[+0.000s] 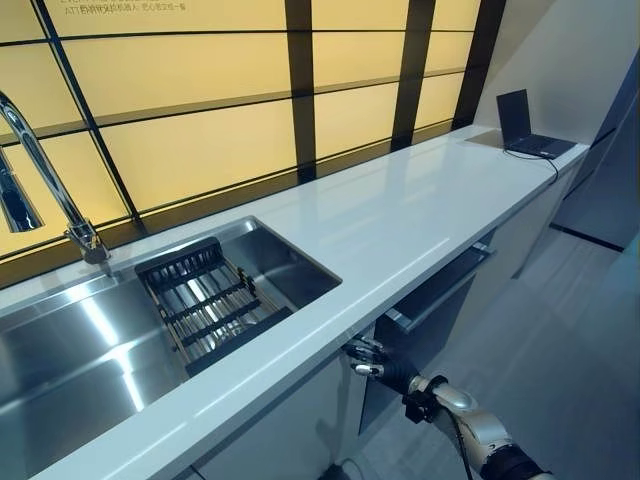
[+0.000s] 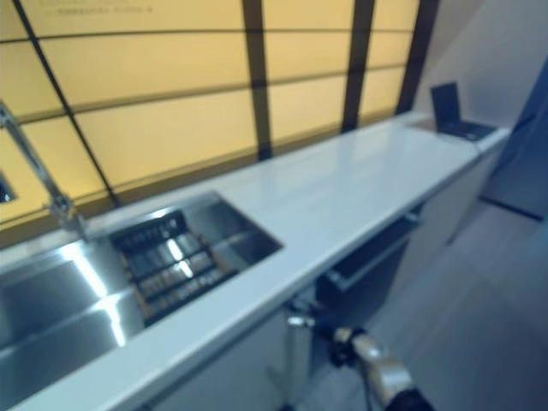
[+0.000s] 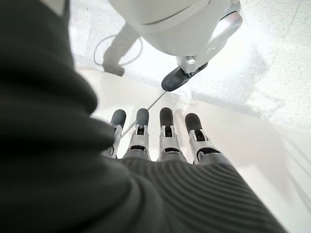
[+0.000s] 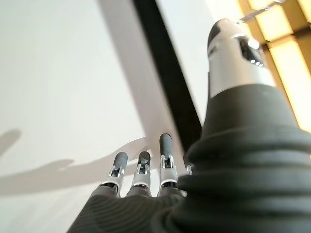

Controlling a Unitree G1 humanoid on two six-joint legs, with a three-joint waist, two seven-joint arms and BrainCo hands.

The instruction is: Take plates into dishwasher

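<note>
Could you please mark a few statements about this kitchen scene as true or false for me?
1. A dark rack sits inside the sink. True.
2. A laptop stands open at the far end of the counter. True.
3. Plates are stacked on the counter. False: no plates show anywhere in these views.
4. The right robot hand rests on top of the counter. False: it is below the counter's front edge, by the cabinet fronts.
5. The left robot hand has its fingers straight and holds nothing. True.
</note>
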